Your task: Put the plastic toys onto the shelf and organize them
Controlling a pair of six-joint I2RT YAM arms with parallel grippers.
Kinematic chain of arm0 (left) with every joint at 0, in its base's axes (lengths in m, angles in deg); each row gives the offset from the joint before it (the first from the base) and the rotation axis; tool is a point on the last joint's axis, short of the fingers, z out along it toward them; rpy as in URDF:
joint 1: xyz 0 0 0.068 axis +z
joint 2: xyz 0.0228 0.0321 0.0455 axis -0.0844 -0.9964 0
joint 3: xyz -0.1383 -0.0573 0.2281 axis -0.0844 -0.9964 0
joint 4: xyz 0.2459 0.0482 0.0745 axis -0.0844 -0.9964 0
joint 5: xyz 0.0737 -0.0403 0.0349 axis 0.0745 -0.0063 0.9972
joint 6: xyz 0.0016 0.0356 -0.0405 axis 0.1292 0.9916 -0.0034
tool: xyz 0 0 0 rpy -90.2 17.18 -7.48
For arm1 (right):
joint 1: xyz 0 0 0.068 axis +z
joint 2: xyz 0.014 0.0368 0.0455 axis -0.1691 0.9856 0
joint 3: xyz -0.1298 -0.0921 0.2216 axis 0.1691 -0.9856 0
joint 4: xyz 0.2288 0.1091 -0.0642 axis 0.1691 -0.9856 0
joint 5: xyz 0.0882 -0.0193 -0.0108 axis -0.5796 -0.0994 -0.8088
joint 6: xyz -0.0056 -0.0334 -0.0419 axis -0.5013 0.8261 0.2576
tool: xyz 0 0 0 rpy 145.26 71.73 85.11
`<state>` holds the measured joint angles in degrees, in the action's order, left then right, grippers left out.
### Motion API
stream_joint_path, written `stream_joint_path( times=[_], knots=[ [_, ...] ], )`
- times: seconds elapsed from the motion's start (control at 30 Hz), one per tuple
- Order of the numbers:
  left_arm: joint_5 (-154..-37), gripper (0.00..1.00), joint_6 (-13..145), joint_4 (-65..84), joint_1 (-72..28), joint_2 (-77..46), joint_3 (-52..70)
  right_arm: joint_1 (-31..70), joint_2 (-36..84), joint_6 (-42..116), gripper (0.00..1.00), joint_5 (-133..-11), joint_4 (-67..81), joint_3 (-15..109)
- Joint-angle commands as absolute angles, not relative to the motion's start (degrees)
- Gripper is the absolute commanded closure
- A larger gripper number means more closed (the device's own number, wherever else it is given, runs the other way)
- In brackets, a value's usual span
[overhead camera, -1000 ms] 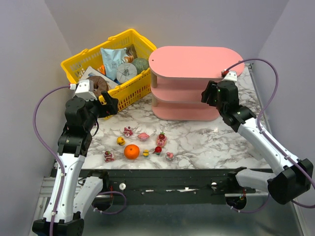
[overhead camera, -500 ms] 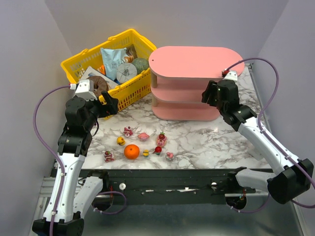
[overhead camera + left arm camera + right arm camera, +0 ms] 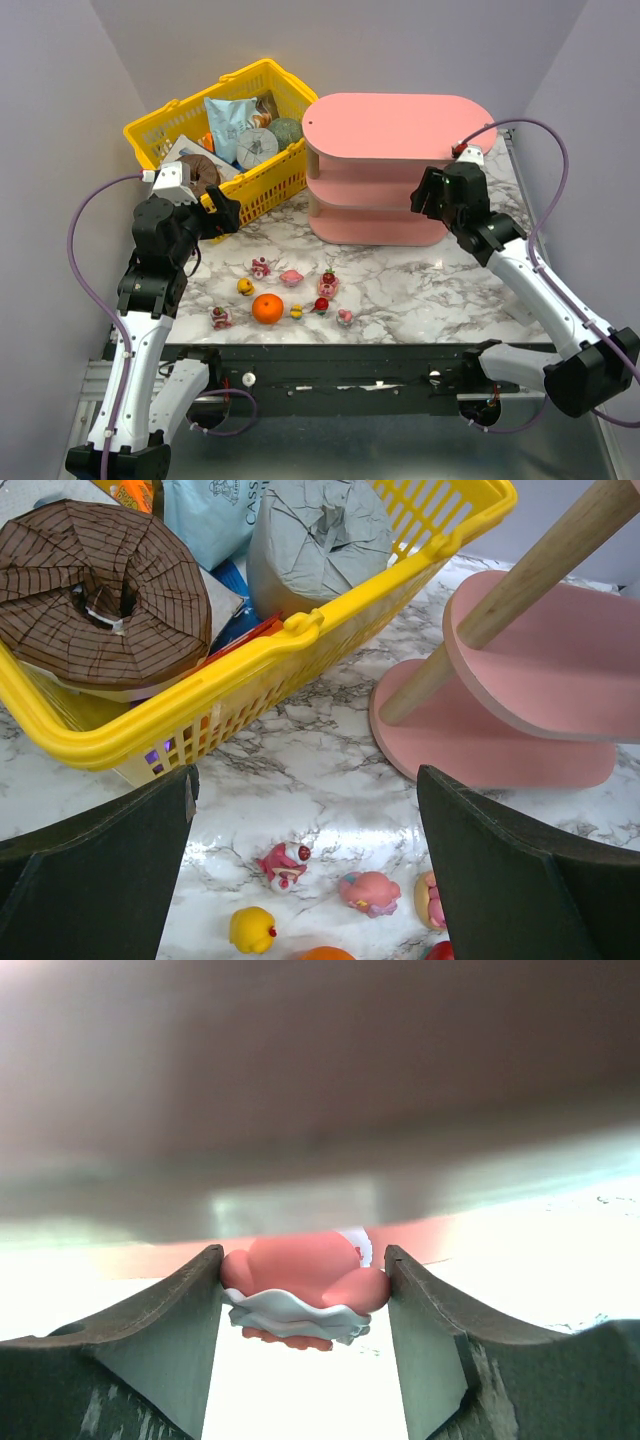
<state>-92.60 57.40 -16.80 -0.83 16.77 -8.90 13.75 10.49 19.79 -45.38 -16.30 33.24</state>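
**Barely started: one toy at the shelf, eight loose on the worktop**

Status: the right tool [image 3: 437, 195] sits at the right end of the shelf [image 3: 400, 125], closed to a medium gap on a pink toy [image 3: 305, 1278] with a white frilled base. The wrist view shows the toy pinched between both fingers, with a blurred pink board just above it. So it looks headed under a board, onto a lower tier. I can't tell which tier, or whether the toy touches a board yet. It is not released.

The left tool [image 3: 222, 214] is spread wide and holds nothing. It hovers over the worktop [image 3: 430, 290], just on the near side of the yellow basket [image 3: 175, 120].

Done: nothing I can confirm.
- The shelf's top board is bare.
- The tier edges visible from overhead show no toys, but the insides are mostly hidden.

Left to do:
- I count eight plastic toys [image 3: 291, 277] loose on the worktop. They are clustered near and left of the shelf, well apart from it, scattered around the orange ball [image 3: 267, 309].
- They are mostly pink-and-white, with two yellow and one reddish.
- The ball and the basket contents aren't part of the job.

My read: one of nine is in hand and none are placed. Work ahead is to set this one down, move the other eight, then tidy the layout across the tiers.
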Motion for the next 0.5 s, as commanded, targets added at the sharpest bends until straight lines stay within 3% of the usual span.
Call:
stream_joint_path(
  times=[0.0, 0.47],
  knots=[
    [-93.56, 0.01, 57.42, -16.02, -0.52, 16.95, -9.66, 13.20, 12.54, 19.04, 0.33, -44.95, -18.41, 34.90],
    [-93.38, 0.01, 57.42, -16.11, -0.52, 16.78, -9.66, 13.20, 12.81, 20.09, 0.26, -43.36, -10.77, 30.78]
  ],
)
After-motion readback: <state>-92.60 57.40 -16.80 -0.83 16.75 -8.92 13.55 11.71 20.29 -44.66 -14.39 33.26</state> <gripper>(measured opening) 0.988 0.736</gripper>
